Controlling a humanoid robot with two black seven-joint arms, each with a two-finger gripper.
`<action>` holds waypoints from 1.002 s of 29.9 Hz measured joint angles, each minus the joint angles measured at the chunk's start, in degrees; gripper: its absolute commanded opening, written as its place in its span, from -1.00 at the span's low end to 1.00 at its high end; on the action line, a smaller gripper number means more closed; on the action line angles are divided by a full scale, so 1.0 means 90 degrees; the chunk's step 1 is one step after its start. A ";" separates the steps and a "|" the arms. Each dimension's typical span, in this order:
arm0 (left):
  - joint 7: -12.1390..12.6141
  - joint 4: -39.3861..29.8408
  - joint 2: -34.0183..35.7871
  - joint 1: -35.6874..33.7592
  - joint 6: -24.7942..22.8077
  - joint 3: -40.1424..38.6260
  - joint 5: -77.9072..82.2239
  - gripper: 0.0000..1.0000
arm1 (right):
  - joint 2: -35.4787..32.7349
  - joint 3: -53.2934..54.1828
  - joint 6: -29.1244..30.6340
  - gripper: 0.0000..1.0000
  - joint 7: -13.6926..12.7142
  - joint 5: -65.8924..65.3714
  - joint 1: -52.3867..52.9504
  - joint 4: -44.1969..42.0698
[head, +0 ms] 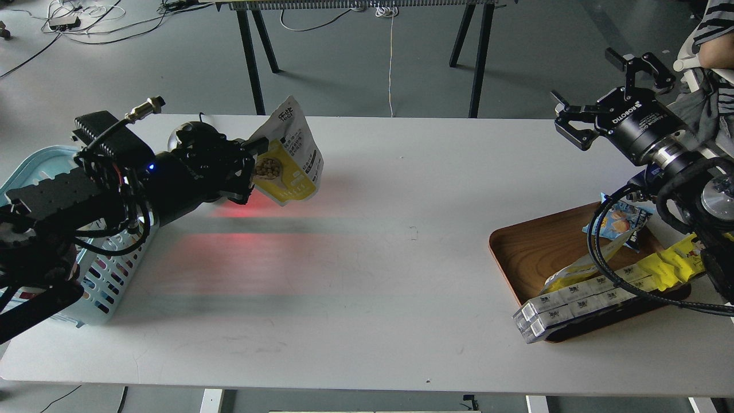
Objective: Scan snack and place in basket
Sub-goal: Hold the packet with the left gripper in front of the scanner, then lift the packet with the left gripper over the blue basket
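Snack held up in the red scan light

The left hand (248, 172) pinches the snack pouch (288, 154) above the white surface (390, 229) (probably so its print gets read), near the blue basket (34, 166). The right hand (596, 86) waits wide, holding 0 things.

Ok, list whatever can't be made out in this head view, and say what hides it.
- Light blue slotted plastic basket: interior and most of its rim, covered by the left arm.
- Left gripper: its fingertips, dark against the yellow and white stand-up snack pouch it holds.
- Pouch printing: too small to read.
- Brown wooden tray: its right end and some packets, behind the right arm and cable.
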 measured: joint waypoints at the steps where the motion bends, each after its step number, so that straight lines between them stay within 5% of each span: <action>1: 0.0000 0.0000 0.0019 0.0022 0.0001 0.0003 0.0001 -1.00 | 0.0000 0.0000 0.0000 1.00 0.0000 -0.0004 0.0000 0.0000; 10: -0.0097 0.0000 0.0283 0.0059 -0.0032 -0.0001 0.0007 -1.00 | -0.0008 0.0000 0.0000 1.00 0.0000 -0.0009 0.0000 0.0000; 30: -0.1702 0.0168 0.3680 -0.0034 -0.0171 -0.1025 -0.1539 -1.00 | 0.0009 -0.0008 0.0000 1.00 0.0000 -0.0009 0.0028 0.0000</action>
